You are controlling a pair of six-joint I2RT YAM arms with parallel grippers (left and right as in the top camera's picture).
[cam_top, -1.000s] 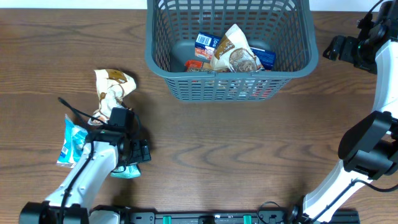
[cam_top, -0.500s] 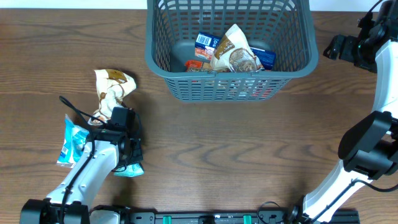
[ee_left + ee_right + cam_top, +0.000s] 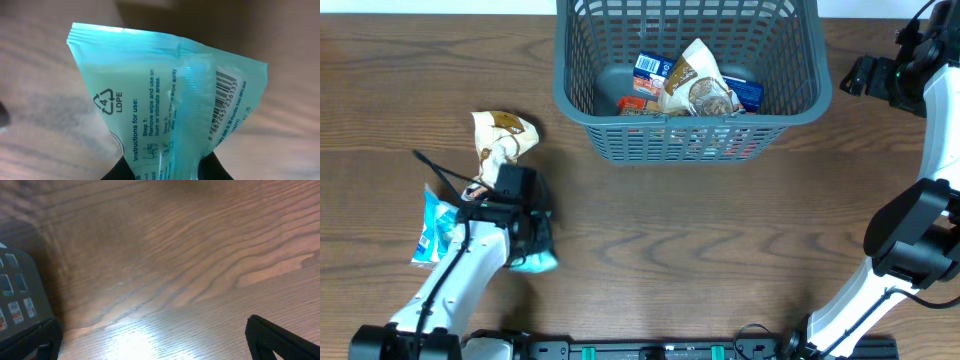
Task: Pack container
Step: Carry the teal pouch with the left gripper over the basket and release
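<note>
Well beyond L jaws, which pinch teal pkt (image 3: 150, 100), container (image 3: 690, 142) sits top-centre

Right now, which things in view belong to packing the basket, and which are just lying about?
In the job:
- container, several packets already inside
- teal wipe packet, clamped in the left pincer
- tan packet and blue-white packet, loose on the table, likely next

Not in play:
- right pincer, open above the table, idle
</note>
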